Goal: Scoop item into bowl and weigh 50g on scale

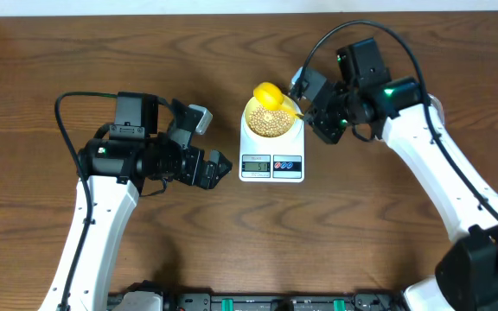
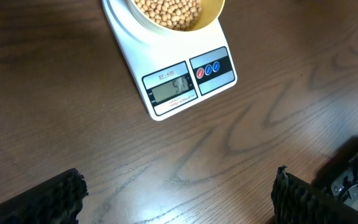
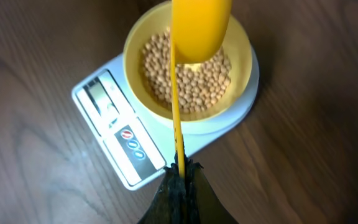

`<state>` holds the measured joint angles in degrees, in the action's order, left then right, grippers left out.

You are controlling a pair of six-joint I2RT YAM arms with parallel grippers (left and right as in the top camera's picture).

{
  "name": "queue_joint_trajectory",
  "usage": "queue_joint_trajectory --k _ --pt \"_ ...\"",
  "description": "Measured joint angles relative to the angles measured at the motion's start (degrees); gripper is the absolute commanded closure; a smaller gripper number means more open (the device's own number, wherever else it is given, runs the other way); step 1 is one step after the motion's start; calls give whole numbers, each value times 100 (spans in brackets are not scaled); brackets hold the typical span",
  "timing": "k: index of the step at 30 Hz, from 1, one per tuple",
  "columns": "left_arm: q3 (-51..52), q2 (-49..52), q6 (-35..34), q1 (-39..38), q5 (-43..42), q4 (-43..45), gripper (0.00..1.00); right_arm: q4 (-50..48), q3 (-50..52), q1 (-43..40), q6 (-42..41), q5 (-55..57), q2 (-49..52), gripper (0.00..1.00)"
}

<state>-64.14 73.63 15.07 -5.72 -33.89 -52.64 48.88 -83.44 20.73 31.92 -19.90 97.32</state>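
A bright yellow plastic scoop (image 3: 201, 25) in the right tool (image 3: 180, 177) hangs over the small pale yellow bowl (image 3: 241, 71), blocking entry from above; brown wooden worktop (image 1: 258, 233) toward the near edge lies open.

The fingers (image 3: 166, 202) pinch the scoop (image 3: 201, 25) above beans (image 3: 191, 87) in bowl (image 3: 135, 46).

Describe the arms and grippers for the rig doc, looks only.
Both match: the left arm and right arm have white tubular links and black boxy joint housings, the right arm's with small green lights. A black cable loops over each wrist. The left gripper has black fingers with ribbed pads; the right gripper is black too. No markings are legible.
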Motion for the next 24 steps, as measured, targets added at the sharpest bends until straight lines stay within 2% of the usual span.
queue_joint_trajectory --k 14,24 --pt "0 0 0 0 0 0 2 -291 0 474 170 1045 721 99" --pt "-2 0 0 0 0 0 2 -483 0 651 225 1788 831 99"
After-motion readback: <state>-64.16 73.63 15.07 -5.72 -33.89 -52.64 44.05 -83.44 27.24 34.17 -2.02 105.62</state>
